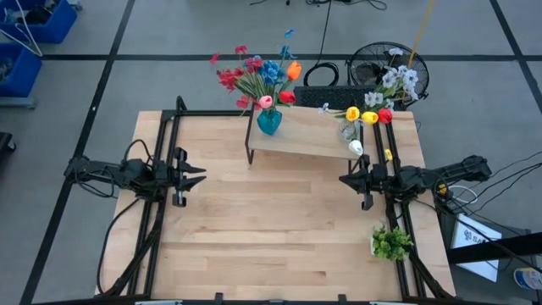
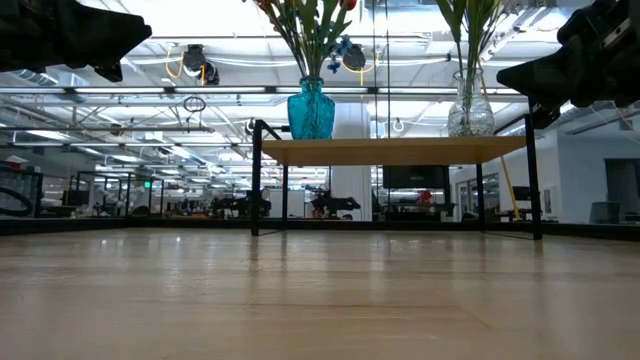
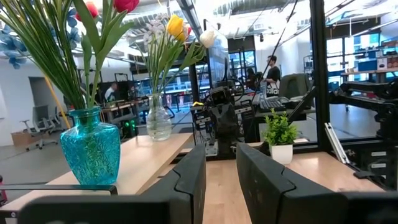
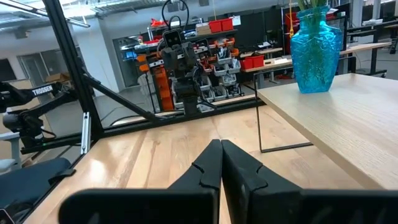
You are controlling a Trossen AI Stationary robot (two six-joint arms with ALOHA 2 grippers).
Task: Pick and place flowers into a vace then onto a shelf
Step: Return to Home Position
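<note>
Your left pincer [image 1: 200, 176] hovers over the desk [image 1: 271, 229], fingers [image 3: 186, 180] spread — its wrist view shows the gap plainly; the right pincer [image 1: 343, 180] is pressed together. Beyond them, on the shelf [image 1: 305, 140], the flowers [image 1: 258, 76] stand in a blue vase [image 2: 311, 112] and a clear vase [image 2: 470, 110] — the low view crops most blossoms.

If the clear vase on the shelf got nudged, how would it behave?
The clear vase looks like glass, so probably fragile and slick to grip. Its tall flowers put weight high, so it may tip easily. It stands near one end of the shelf, so a push could send it off.
</note>
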